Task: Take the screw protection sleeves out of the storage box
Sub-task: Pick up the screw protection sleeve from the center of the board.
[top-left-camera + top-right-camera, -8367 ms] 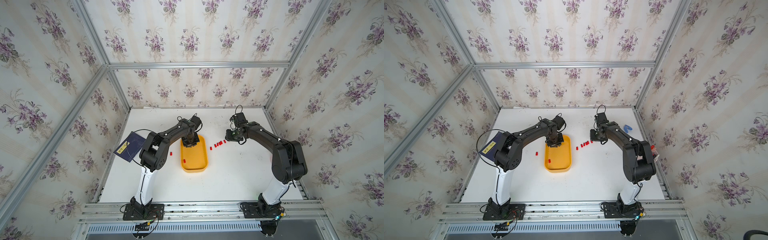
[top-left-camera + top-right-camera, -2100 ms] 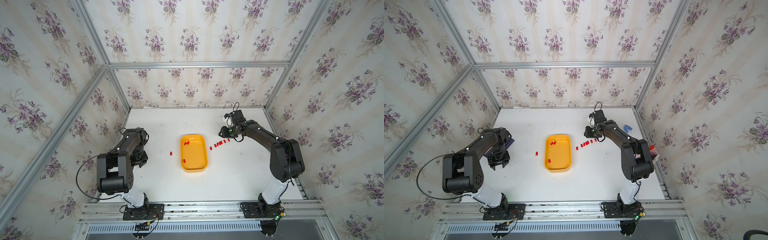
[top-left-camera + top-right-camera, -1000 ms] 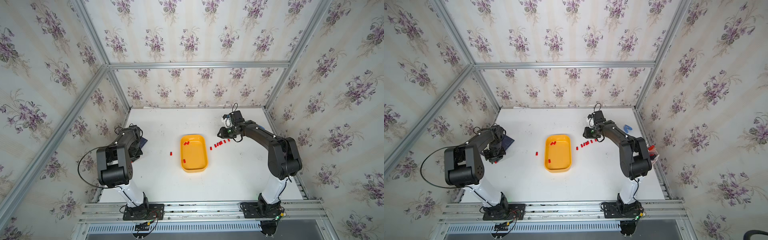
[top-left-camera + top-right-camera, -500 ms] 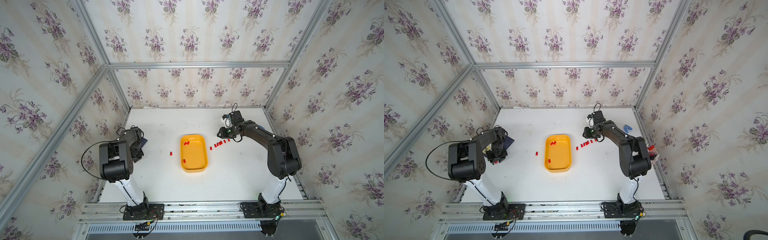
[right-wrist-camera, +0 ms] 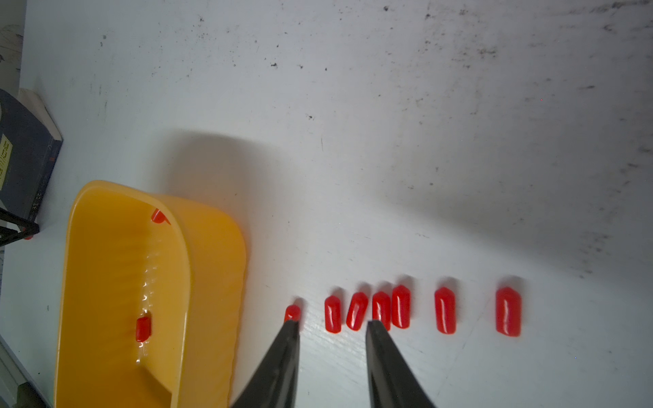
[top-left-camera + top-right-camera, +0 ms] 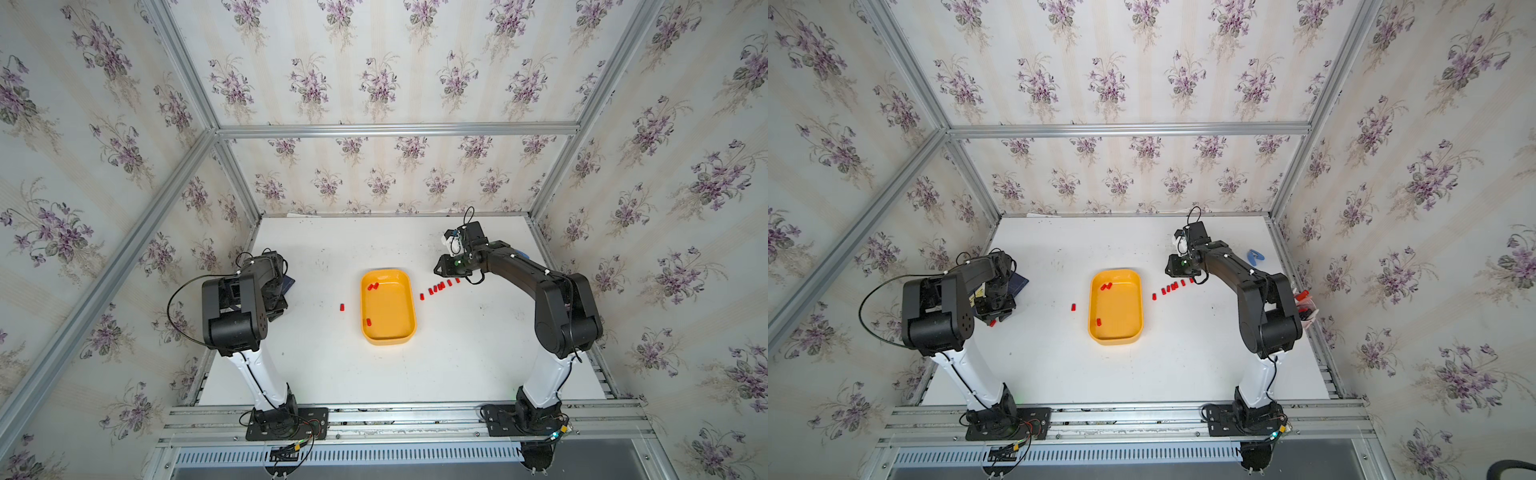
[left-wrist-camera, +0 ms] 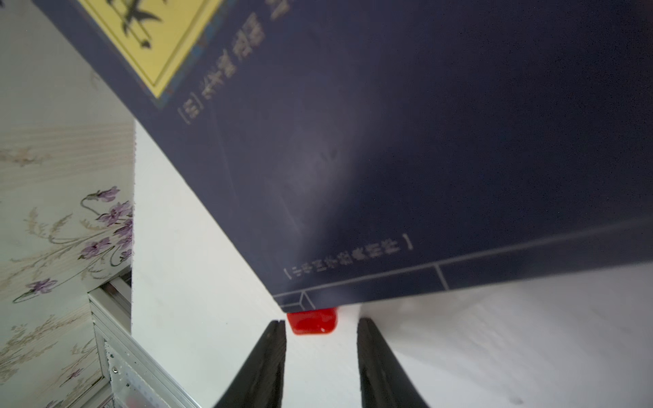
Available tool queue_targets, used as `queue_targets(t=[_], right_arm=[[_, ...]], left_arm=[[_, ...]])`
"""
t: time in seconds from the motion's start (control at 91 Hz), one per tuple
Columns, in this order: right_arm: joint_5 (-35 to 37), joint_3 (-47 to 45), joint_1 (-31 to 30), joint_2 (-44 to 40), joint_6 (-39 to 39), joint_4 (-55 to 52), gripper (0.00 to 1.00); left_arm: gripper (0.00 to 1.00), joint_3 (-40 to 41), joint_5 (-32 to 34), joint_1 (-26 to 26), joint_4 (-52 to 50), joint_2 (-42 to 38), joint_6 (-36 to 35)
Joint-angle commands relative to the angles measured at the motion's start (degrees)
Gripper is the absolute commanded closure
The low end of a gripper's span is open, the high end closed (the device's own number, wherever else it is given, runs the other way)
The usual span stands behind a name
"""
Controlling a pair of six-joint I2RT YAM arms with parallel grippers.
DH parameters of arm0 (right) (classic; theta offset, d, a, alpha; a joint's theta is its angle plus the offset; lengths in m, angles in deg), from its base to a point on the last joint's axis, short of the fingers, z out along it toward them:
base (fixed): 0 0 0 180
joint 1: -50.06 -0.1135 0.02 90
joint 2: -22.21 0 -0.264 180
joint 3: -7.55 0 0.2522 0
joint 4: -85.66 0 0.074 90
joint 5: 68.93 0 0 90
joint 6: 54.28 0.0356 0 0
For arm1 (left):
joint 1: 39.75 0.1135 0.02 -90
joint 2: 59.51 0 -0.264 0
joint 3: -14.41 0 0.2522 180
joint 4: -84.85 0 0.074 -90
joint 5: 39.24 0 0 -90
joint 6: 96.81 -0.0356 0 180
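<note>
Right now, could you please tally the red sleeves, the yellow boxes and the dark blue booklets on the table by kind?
screw protection sleeves: 12 (3 of them in the box)
storage box: 1
dark blue booklet: 1
Total: 14

Bright light casts a soft shadow beside the storage box [image 5: 215, 254]; the booklet [image 7: 424, 141] looks blurred.

Black left arm [image 6: 232, 307] and right arm [image 6: 561, 311], white lower links [image 6: 257, 374], black cables [image 6: 168, 308]
</note>
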Motion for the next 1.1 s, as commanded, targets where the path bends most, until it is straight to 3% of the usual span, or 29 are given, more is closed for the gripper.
queue_targets(t=[0.0, 0.297, 0.692, 1.088], right_arm=[[-0.32, 0.28, -0.02, -0.54, -0.80, 0.32, 0.63], [0.05, 0.46, -0.02, -0.83, -1.24, -0.18, 0.63], [0.02, 0.24, -0.02, -0.73, -1.46, 0.05, 0.63], [0.11, 0.17, -0.01, -0.52, -1.23, 0.10, 0.63]], left_arm=[[0.60, -0.94, 0.65, 0.61, 0.05, 0.84, -1.26], [0.64, -2.12, -1.20, 0.67, -1.31, 1.76, -2.90], [0.76, -0.15, -4.89, -0.25, -1.75, 1.19, -3.26], [0.84, 0.41, -4.48, -0.91, -1.51, 0.72, -2.61]])
